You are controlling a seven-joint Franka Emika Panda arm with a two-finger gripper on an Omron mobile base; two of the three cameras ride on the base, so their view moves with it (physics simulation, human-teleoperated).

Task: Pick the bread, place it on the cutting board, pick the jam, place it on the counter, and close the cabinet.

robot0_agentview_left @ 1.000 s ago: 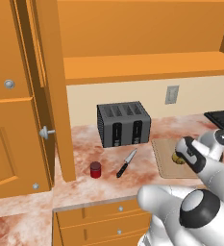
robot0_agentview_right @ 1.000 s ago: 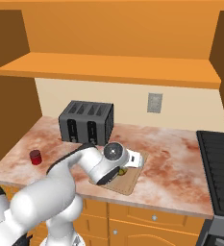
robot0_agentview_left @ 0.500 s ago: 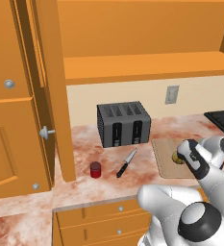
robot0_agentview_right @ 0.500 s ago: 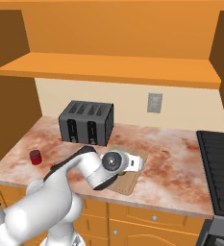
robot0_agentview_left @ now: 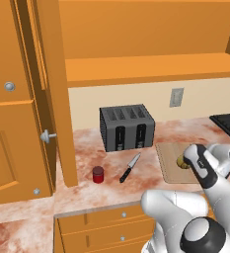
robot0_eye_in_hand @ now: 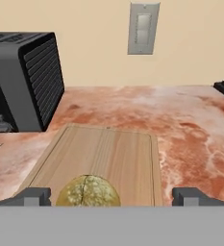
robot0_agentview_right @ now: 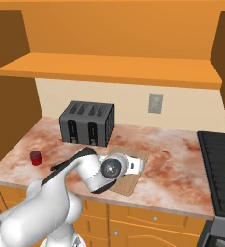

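The bread (robot0_eye_in_hand: pixel 88 191), a round yellow-brown roll, lies on the near end of the tan cutting board (robot0_eye_in_hand: pixel 108 149). My gripper (robot0_eye_in_hand: pixel 112 197) is open, its fingertips (robot0_eye_in_hand: pixel 32 196) wide apart on either side of the roll and not touching it. From the left base, my hand sits just right of the bread (robot0_agentview_left: pixel 181 161) over the cutting board (robot0_agentview_left: pixel 170 158). The red jam (robot0_agentview_left: pixel 97 174) jar stands on the marbled counter (robot0_agentview_left: pixel 87 153) left of the knife. The cabinet (robot0_agentview_left: pixel 151 69) above stands open, its door (robot0_agentview_left: pixel 50 74) swung out at the left.
A black toaster (robot0_agentview_left: pixel 126 127) stands at the wall behind a black-handled knife (robot0_agentview_left: pixel 129 168). A dark stove (robot0_agentview_right: pixel 217 164) borders the counter on the right. A wall outlet (robot0_eye_in_hand: pixel 142 29) is above the board. Orange drawers (robot0_agentview_left: pixel 106 227) run under the counter.
My hand has shifted slightly lower and nearer the counter's front edge while the elbow swung. The jaws stayed open and the bread stayed on the board.
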